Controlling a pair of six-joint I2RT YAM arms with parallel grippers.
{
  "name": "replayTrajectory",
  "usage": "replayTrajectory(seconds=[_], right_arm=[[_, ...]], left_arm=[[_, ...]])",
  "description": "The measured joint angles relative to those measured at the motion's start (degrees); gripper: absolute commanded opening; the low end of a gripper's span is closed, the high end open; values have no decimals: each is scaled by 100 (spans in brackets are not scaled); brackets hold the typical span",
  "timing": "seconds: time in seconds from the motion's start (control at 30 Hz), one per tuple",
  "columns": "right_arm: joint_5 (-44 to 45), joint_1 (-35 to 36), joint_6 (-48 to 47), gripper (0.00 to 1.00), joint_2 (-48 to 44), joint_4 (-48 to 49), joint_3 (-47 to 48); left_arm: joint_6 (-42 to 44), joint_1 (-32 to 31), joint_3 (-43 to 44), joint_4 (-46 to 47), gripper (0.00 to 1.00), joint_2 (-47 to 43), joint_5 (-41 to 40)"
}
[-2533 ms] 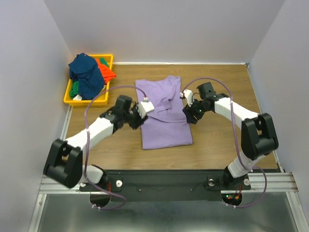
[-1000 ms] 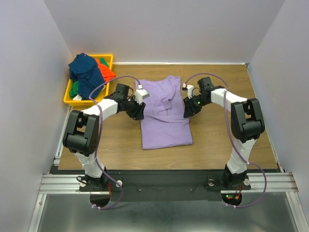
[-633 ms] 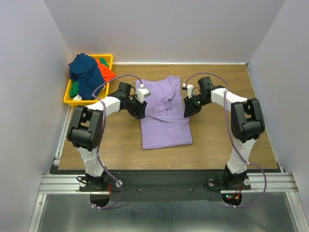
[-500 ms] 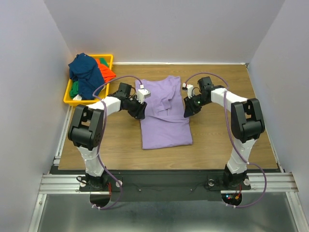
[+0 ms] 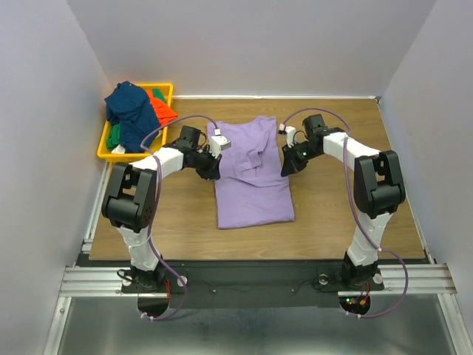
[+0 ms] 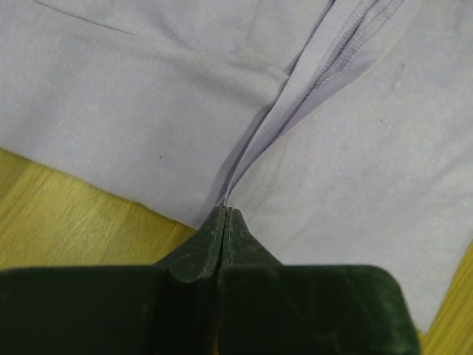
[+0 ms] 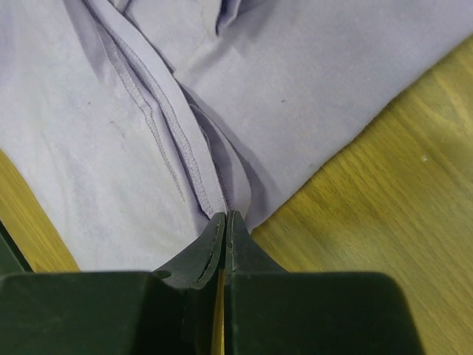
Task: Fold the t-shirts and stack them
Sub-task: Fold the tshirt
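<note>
The left gripper [image 6: 224,216] is clamping fully closed on a gathered fold at the left edge of the lavender t-shirt [image 5: 251,181]. Its two fingers are pressing together, with a ridge of stitched seam running up out of them. The right gripper [image 7: 225,218] is doing the same at the shirt's right edge, its jaws closed on a bunch of hemmed cloth just where the fabric meets bare wood.

The shirt is lying flat in the middle of the wooden table [image 5: 340,214] as a long, narrow shape, and both arms are reaching in toward its far half from opposite sides. At the table's far-left corner a yellow bin [image 5: 151,154] is holding the other shirts in a heap: a navy t-shirt [image 5: 131,111] is sitting on top, with an orange-red one [image 5: 162,107] and a green one [image 5: 112,137] showing beneath.
</note>
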Motion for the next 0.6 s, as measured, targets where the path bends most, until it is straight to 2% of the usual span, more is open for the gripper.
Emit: replayTrajectory(seconds=[0.6], right_arm=[[-151,0,-131,1,13,-133,446]], left_arm=[[249,0,0,-190,0,-566,81]])
